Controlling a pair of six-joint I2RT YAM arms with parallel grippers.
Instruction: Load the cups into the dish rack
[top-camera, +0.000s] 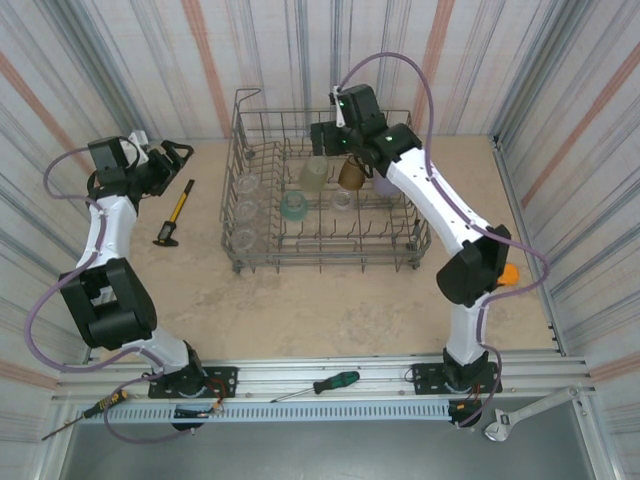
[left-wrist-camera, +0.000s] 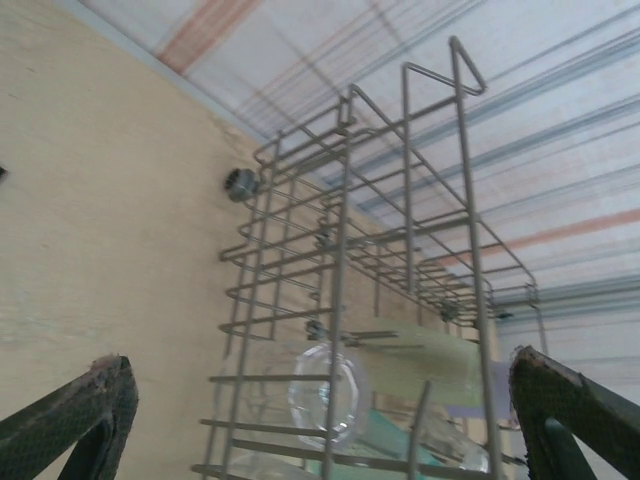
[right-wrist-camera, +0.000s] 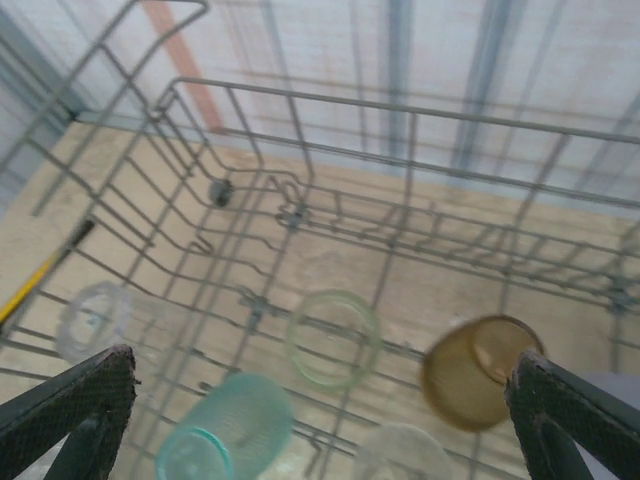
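Lying left of the dish rack (top-camera: 330, 256) is a yellow-handled tool (top-camera: 176, 212).

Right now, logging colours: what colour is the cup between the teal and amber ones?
Pale yellow-green cup, clearest in the right wrist view.

You have the grey wire dish rack (top-camera: 300, 262), tall-sided with rows of upright tines, standing at the far middle of the table, and every cup sits inside it. Three clear cups (top-camera: 247, 211) line its left column, while the pale yellow-green cup (top-camera: 314, 173), amber-brown cup (top-camera: 351, 174) and lavender cup (top-camera: 383, 184) sit side by side further back. The teal-green cup (top-camera: 294, 205) and another clear cup (top-camera: 342, 200) rest just in front of those (teal and amber lean rather than stand straight).
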